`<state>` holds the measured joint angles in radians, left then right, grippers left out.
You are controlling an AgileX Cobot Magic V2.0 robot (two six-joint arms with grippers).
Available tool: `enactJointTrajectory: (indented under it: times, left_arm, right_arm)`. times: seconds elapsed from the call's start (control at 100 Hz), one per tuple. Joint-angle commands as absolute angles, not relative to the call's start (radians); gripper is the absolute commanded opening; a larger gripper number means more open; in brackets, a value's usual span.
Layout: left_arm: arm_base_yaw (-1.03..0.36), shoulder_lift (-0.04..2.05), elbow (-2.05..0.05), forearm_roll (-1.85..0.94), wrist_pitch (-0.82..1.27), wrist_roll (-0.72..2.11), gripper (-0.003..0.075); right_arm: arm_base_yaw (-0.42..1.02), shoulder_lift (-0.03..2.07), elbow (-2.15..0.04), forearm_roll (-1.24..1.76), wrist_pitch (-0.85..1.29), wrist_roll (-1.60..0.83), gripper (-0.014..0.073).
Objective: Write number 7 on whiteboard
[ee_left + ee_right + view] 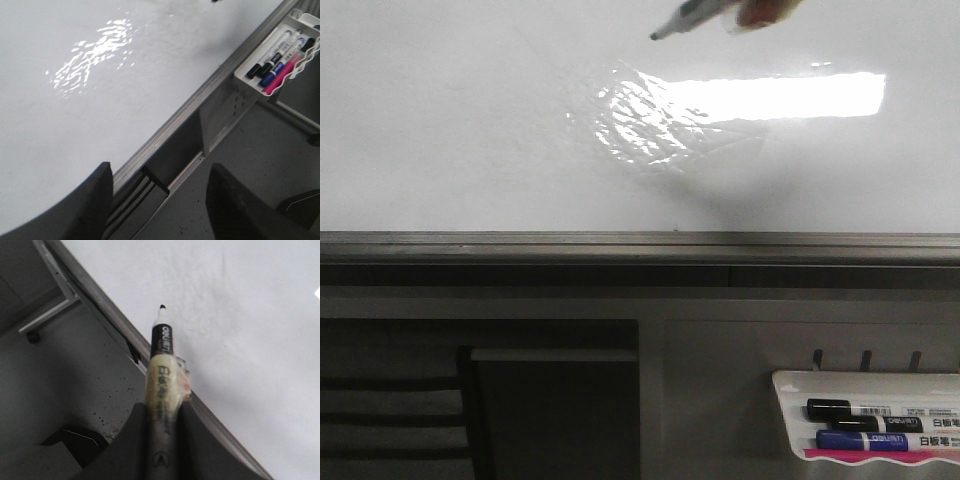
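Item: whiteboard (470, 130), glossy white, grey edge rail along its lower side, bright glare and a wrinkled shiny patch near the middle; I see no stroke of the number 7 anywhere on it, so I judge the writing not yet begun. Item: marker (161, 370), black barrel, uncapped, wrapped in pale tape at the grip; my right gripper (162, 407) is pinched on it, both fingers pressed to the taped section; in the front view the marker's tip (655, 37) shows at the upper edge of the board, whether touching or just off the surface I cannot tell. Item: left gripper (160, 200), fingers spread, holding nothing, hanging over the board's lower edge, well apart from the marker. Step in hand, as I read it: bringing the tip to the start of the top bar; the next move calls for light, even contact, then a short horizontal stroke and a slanting downstroke without lifting. Item: marker tray (790, 385), white, below the rail on the right, holding black and blue pens; the label characters are legible as 白板笔; the held barrel's print looks like "DELI" lettering, too blurred to confirm.
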<state>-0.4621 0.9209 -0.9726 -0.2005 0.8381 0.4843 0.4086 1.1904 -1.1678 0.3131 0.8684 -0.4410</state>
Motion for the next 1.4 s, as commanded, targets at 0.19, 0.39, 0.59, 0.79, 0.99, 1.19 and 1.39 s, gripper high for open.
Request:
enactJointTrajectory:
  times: [0.19, 0.39, 0.59, 0.79, 0.99, 1.19, 1.39]
  left_arm:
    - [-0.408, 0.899, -0.970, -0.218, 0.724, 0.465, 0.0388]
    - [-0.408, 0.899, -0.970, -0.220, 0.685, 0.465, 0.0388]
    - [-0.408, 0.899, -0.970, -0.220, 0.672, 0.465, 0.0388]
    - [-0.408, 0.899, -0.970, -0.220, 0.671, 0.465, 0.0388]
    - [-0.408, 0.899, -0.970, -0.220, 0.671, 0.465, 0.0388]
    - [-0.408, 0.899, -0.970, -0.220, 0.662, 0.465, 0.0388]
    - [-0.408, 0.899, -0.970, -0.220, 0.657, 0.465, 0.0388]
  right_arm:
    - [0.411, 1.177, -1.089, 0.379, 0.557, -0.334, -0.0043]
    - [0.423, 1.237, -1.076, 0.391, 0.534, -0.334, -0.0043]
    - [0.423, 1.326, -1.076, 0.391, 0.492, -0.334, -0.0043]
    - [0.399, 1.341, -1.076, 0.362, 0.497, -0.319, -0.0043]
    - [0.290, 1.291, -1.076, 0.356, 0.578, -0.287, -0.0043]
    - [0.274, 1.273, -1.076, 0.339, 0.586, -0.287, -0.0043]
    - [0.281, 1.293, -1.073, 0.339, 0.601, -0.287, -0.0043]
